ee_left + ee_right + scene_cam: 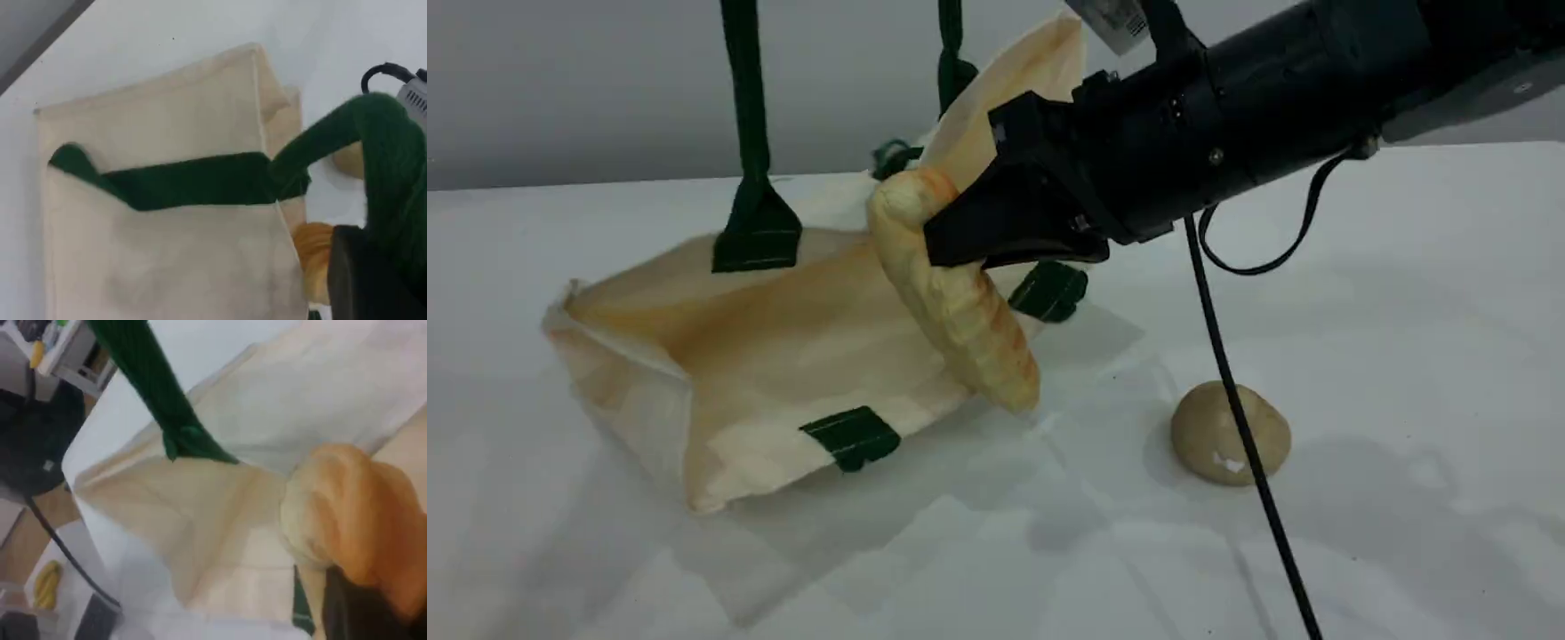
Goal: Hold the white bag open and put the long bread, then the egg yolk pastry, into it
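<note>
The right gripper [960, 233] was clamped on the long bread [960, 316] at the white bag [765, 356] mouth, hiding part of its upper half; the left gripper was out of the scene view, closed.

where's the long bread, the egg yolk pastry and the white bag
long bread [969, 333], scene view, on its ridged lower half below the gripper
egg yolk pastry [1209, 431], scene view, on its rounded left side
white bag [783, 347], scene view, on its bare side panel
</note>
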You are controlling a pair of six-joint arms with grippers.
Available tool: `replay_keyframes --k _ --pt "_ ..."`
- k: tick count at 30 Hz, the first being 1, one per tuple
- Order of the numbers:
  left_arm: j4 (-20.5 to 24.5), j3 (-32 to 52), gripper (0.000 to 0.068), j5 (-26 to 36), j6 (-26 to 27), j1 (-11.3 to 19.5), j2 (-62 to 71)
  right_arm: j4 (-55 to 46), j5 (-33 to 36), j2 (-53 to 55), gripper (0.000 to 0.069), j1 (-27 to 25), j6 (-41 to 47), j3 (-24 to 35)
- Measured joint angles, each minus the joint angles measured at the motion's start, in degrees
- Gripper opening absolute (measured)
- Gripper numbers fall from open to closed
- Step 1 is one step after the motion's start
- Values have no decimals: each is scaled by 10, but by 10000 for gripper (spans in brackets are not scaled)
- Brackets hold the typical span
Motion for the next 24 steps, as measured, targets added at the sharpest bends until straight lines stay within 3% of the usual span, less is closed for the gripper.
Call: replay_keyframes --k 12,19,24 --pt "-2 0 76 -8 0 0 -1 -10 56 -1 65 1 0 0" --pt "-2 0 76 -4 0 0 -1 -4 56 -1 65 1 0 0" --pt "-5 0 76 -3 -5 0 -1 -4 18 -1 65 1 0 0"
